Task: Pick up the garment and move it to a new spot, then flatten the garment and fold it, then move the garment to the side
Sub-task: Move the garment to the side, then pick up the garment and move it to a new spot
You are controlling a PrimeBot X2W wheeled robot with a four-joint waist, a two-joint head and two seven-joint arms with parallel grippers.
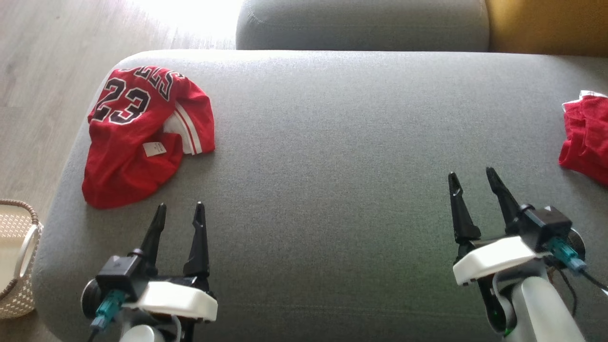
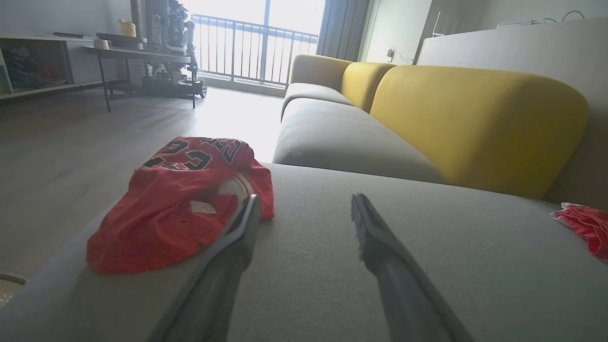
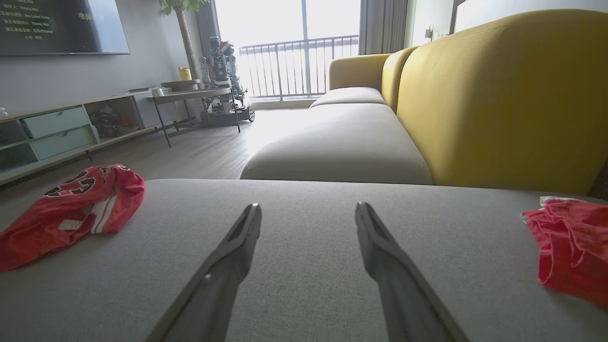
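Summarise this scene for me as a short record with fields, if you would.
surface: grey sofa cushion
garment: red jersey, crumpled, number 23 showing, at the cushion's far left
second garment: red cloth, bunched at the cushion's right edge
left arm: left gripper, jaws open, empty, just short of the jersey
right arm: right gripper, jaws open, empty, over bare cushion
floor: woven basket at the left
progress: nothing picked up yet
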